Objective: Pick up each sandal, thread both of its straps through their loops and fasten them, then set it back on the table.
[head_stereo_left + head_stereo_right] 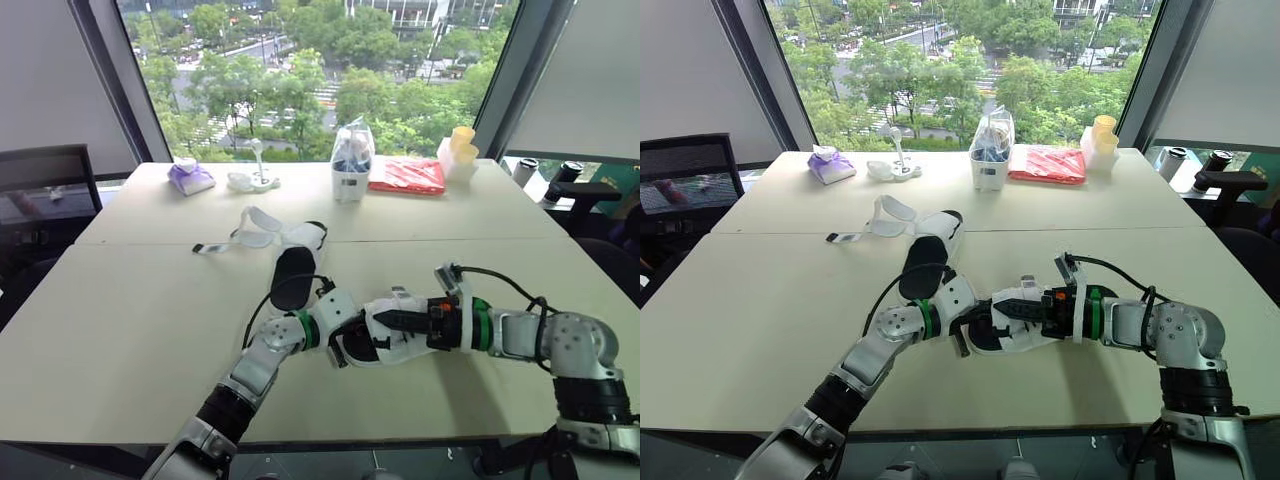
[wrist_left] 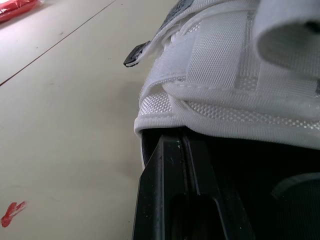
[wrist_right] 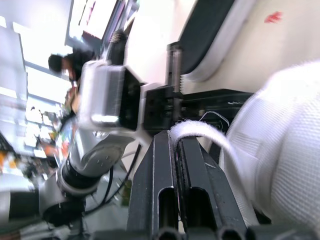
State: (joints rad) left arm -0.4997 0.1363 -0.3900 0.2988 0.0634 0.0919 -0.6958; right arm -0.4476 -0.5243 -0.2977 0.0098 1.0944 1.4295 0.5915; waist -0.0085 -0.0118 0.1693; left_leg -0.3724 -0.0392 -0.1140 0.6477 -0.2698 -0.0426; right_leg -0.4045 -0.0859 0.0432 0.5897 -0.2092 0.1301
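I am working the near sandal (image 1: 1030, 338) between both arms, close to the front edge of the table (image 1: 150, 330). I cannot tell whether it is clear of the surface. The arms meet it from opposite ends, I judge so that one can brace the shoe while the other works a strap.

The left gripper (image 1: 340, 345) sits against one end of the sandal, tucked under the white upper. I cannot tell whether it is clamped there or only resting.

The right gripper (image 3: 176, 135) comes in from the other end with its fingers drawn narrow, pinching a white strap (image 3: 210, 136). The strap curls out from between the tips and back to the mesh upper, which lies just beside the fingers.

The second sandal (image 1: 293, 270) lies farther back at mid-table with its straps splayed open, apart from both grippers. It looks unfastened and waiting its turn.
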